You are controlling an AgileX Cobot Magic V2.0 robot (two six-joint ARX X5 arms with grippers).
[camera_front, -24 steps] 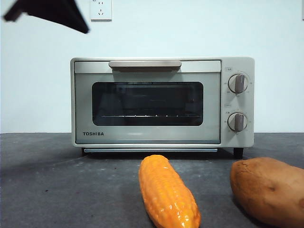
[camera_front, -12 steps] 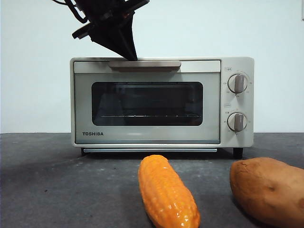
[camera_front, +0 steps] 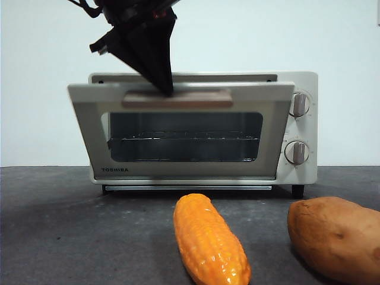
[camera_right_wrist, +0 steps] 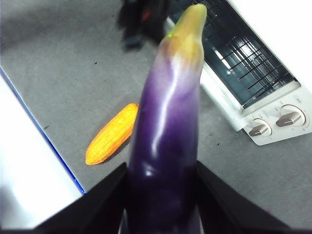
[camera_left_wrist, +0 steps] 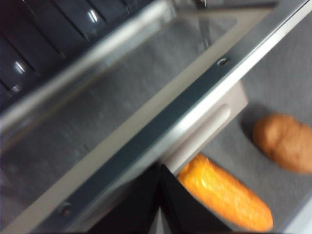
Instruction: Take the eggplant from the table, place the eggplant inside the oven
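The eggplant (camera_right_wrist: pixel 168 131) is long, glossy purple with a yellowish stem tip, and my right gripper (camera_right_wrist: pixel 163 187) is shut on its thick end, holding it in the air above the table (camera_right_wrist: pixel 63 63). It does not show in the front view. The cream oven (camera_front: pixel 300 127) stands at the back of the table, its door (camera_front: pixel 178 167) tilted partly open so the wire rack shows. My left gripper (camera_front: pixel 166 88) comes down from above with its tip on the tan handle bar (camera_front: pixel 202 99). In the left wrist view its jaws (camera_left_wrist: pixel 160 187) are together behind the handle (camera_left_wrist: pixel 204 131).
An orange corn cob (camera_front: pixel 209 240) lies on the table in front of the oven, and a brown sweet potato (camera_front: pixel 335 234) lies to its right. The right wrist view shows the table's blue-edged border (camera_right_wrist: pixel 48 139) beside the corn cob (camera_right_wrist: pixel 112 134).
My left gripper came in from the upper left, reached the handle bar, and has pulled the oven door from shut to partly open. Corn cob and sweet potato have not moved.
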